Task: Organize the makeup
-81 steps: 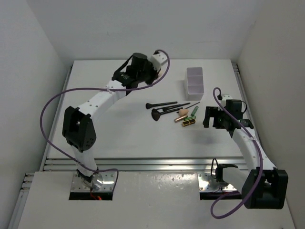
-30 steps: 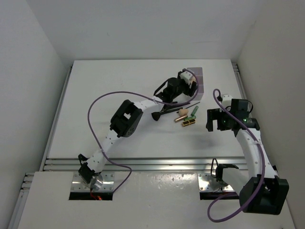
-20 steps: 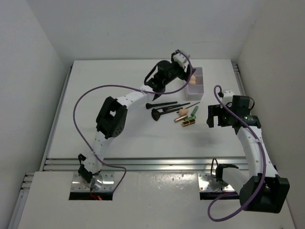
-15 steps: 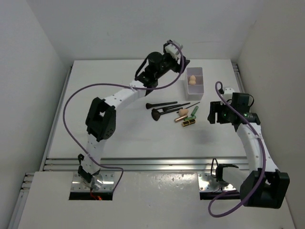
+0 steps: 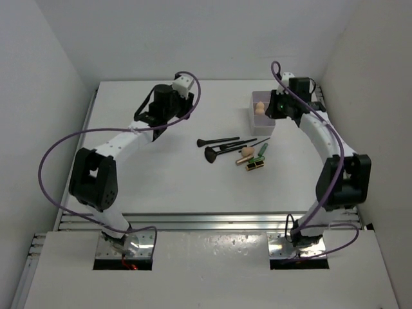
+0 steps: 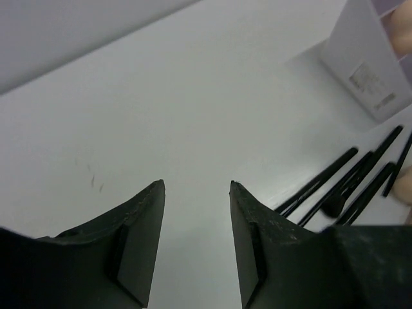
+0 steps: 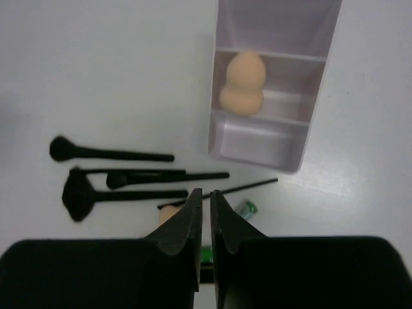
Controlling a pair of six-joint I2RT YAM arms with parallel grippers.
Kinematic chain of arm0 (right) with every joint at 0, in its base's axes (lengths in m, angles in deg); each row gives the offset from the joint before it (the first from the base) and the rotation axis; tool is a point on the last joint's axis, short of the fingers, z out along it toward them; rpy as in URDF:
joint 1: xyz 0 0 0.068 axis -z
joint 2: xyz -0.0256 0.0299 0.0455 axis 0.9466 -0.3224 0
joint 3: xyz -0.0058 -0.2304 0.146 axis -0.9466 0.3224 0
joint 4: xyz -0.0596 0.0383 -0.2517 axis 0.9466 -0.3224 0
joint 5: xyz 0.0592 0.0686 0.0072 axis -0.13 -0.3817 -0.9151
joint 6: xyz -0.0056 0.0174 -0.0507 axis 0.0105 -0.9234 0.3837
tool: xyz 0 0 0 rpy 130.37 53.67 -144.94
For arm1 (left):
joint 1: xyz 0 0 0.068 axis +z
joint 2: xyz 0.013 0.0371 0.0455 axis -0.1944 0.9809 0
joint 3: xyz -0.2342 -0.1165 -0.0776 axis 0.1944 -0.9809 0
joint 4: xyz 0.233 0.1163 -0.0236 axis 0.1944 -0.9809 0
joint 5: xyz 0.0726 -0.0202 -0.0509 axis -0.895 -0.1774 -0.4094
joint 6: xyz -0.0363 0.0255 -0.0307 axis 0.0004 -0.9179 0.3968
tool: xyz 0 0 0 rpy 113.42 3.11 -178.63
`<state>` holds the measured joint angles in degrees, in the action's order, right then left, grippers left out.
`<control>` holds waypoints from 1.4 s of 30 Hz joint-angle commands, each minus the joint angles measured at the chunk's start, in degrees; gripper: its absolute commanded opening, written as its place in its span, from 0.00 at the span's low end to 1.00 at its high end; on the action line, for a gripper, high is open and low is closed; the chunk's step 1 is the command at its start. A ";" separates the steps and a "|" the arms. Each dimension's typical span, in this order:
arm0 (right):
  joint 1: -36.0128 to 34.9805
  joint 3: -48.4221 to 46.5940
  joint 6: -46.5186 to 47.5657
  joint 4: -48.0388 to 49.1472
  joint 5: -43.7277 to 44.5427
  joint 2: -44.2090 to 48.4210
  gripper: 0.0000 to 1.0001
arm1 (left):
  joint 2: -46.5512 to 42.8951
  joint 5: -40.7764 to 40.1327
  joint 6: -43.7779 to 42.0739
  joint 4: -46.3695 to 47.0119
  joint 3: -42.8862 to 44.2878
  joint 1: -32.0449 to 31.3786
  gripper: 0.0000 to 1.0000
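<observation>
The makeup lies mid-table: thin black brushes [image 5: 219, 140], a fan-headed brush [image 5: 211, 153], a peach sponge [image 5: 245, 153], a green tube [image 5: 262, 152] and a gold-brown tube [image 5: 255, 165]. A second peach sponge [image 7: 243, 84] sits in the middle compartment of the translucent box [image 7: 273, 151]. My right gripper [image 5: 275, 106] hangs over the box's right side, shut and empty [image 7: 206, 192]. The brushes [image 7: 109, 153] and green tube [image 7: 246, 208] show below it. My left gripper [image 5: 158, 116] is left of the brushes, open with nothing between its jaws [image 6: 196, 187]. The brushes [image 6: 341, 187] are to its right.
The box [image 5: 262, 111] stands at the back right, its near and far compartments empty. White walls close in the table on three sides. A metal rail runs along the near edge [image 5: 206, 222].
My left arm has drawn back to the left, away from the box, leaving a sponge in it. My right arm has swung up over the box and its jaws have closed.
</observation>
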<state>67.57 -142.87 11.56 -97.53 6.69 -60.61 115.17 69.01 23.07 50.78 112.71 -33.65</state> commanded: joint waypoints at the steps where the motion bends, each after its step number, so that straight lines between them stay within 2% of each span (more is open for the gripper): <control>1: 0.01 -8.50 -3.20 4.36 -0.20 -8.00 0.08 | -8.16 -3.83 -1.11 -0.12 -6.77 1.60 0.50; 5: -0.25 -12.64 -3.29 5.15 0.24 -13.55 0.00 | -12.03 -4.88 -0.50 -0.12 -13.45 4.23 0.50; 12: -1.39 -15.20 -3.65 4.36 1.29 -18.22 0.00 | -14.50 -6.02 0.74 1.98 -19.44 7.32 0.50; 16: -1.48 -14.68 -2.42 4.79 4.19 -20.06 0.00 | -14.50 -6.03 1.26 1.99 -19.45 7.85 0.50; 25: -1.48 -10.55 -0.66 9.37 4.46 -20.33 0.00 | -14.50 -5.51 1.26 1.99 -19.45 8.37 0.51; 32: -1.66 -11.51 -0.65 9.19 5.51 -16.47 0.00 | -14.50 -5.50 1.26 1.46 -19.45 8.90 0.51; 42: -1.57 -14.06 -2.41 8.31 5.33 -19.19 0.00 | -14.50 -5.50 -0.41 3.22 -19.45 8.90 0.51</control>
<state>66.17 -154.20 10.44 -91.67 11.85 -81.23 102.45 63.53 23.35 51.58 92.93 -25.38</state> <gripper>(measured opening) 0.009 0.513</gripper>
